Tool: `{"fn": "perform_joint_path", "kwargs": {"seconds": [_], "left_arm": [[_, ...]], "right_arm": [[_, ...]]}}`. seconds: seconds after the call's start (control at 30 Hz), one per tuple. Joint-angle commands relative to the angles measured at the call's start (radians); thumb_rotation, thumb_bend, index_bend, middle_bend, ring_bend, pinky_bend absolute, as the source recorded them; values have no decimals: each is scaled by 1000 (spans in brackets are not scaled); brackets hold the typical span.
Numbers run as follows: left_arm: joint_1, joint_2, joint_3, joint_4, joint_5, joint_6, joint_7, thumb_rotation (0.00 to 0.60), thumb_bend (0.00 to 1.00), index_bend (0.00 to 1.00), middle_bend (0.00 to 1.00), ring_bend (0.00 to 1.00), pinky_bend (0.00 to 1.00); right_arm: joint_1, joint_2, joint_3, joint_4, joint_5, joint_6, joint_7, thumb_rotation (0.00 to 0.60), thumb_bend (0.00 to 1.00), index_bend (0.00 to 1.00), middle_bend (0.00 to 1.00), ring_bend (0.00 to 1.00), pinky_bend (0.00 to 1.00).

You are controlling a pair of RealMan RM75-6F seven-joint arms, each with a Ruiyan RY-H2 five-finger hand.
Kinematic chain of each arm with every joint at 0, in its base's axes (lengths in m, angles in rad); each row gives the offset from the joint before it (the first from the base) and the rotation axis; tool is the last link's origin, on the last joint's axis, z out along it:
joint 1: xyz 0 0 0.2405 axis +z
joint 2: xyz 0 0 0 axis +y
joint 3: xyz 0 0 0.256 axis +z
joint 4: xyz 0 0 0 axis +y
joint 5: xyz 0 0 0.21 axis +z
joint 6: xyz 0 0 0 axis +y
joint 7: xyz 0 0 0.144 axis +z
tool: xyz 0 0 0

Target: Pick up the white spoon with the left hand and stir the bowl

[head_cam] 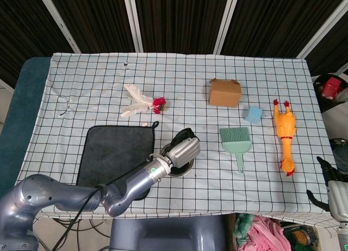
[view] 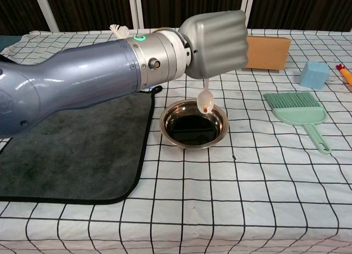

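Only the chest view shows the white spoon point(view: 204, 101) the left robot hand point(view: 215, 44) grips above the bowl point(view: 193, 123).

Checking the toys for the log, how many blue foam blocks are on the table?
1: the blue foam block sits between the cardboard box and the rubber chicken. The left hand's arm might hide more.

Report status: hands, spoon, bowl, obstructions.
Left hand grips white spoon, tip hanging over bowl, not yet in. Right hand idle at table edge. Nothing blocking the bowl.
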Motion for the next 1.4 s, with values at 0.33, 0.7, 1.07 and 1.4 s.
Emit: {"fn": "perform_joint_path", "kwargs": {"seconds": [0.33, 0.7, 1.07, 1.4], "left_arm": [[2, -9, 50, 0, -15, -2, 17, 600, 516, 724, 958, 896, 857], [4, -17, 77, 27, -27, -8, 14, 600, 516, 724, 958, 896, 857], [-6, -44, 81, 77, -23, -23, 3, 600, 517, 724, 958, 895, 857], [-20, -85, 70, 113, -13, -29, -6, 600, 518, 725, 958, 896, 857]], "right_arm": [[-2, -1, 2, 0, -4, 9, 2, 600, 220, 0, 113, 186, 256], [-4, 1, 3, -3, -7, 12, 4, 600, 221, 0, 113, 185, 256], [-4, 0, 4, 1, -5, 11, 11, 600, 220, 0, 113, 184, 256], [-7, 5, 8, 1, 0, 15, 26, 600, 220, 0, 113, 182, 256]]}}
